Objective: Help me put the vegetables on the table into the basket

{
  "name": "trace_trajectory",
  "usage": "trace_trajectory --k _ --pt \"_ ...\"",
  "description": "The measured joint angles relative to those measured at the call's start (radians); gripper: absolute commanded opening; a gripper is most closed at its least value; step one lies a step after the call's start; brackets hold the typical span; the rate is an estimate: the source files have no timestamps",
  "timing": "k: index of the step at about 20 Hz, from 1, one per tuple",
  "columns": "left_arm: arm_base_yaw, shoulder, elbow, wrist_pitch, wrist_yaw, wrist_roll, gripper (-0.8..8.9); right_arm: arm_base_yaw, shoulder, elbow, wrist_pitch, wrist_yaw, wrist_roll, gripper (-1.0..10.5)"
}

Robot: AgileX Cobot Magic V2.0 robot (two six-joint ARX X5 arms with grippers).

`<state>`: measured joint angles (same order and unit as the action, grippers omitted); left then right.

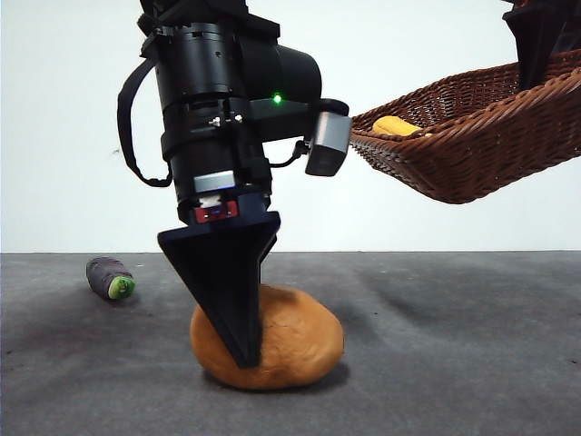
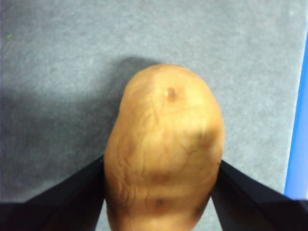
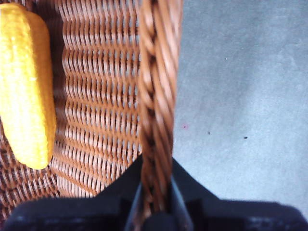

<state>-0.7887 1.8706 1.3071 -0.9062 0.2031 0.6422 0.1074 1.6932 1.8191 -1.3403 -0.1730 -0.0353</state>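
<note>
The brown potato (image 1: 295,350) lies on the dark grey table (image 1: 454,345). My left gripper (image 1: 245,350) reaches down over it, one jaw on each side, both touching the potato (image 2: 163,144) in the left wrist view (image 2: 161,164). My right gripper (image 1: 537,50) is shut on the rim (image 3: 156,96) of the brown wicker basket (image 1: 481,154) and holds it tilted in the air at the upper right. The yellow lumpy piece (image 1: 396,126) lies inside the basket and also shows in the right wrist view (image 3: 26,86). The purple eggplant (image 1: 111,278) lies on the table at the far left.
The left arm's body and its wrist camera (image 1: 327,141) hang close to the low edge of the raised basket. A blue strip (image 2: 297,130) runs along one side of the table in the left wrist view.
</note>
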Motion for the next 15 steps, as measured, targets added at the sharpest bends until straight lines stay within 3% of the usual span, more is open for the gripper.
trace_trajectory --k 5,10,13,15 --pt "0.000 -0.064 0.040 -0.090 0.003 -0.122 -0.08 0.000 0.000 0.000 0.000 0.000 0.000 -0.2" --pt "0.000 -0.267 0.064 -0.116 0.132 -0.365 -0.08 0.000 0.000 0.000 -0.003 0.029 0.002 -0.2" --pt "-0.011 -0.388 0.064 -0.054 0.224 -0.487 -0.08 0.000 0.000 0.000 -0.005 0.031 0.018 -0.2" --pt "-0.040 -0.448 0.064 0.060 0.237 -0.516 -0.08 0.014 0.000 0.000 -0.005 0.033 0.035 -0.2"
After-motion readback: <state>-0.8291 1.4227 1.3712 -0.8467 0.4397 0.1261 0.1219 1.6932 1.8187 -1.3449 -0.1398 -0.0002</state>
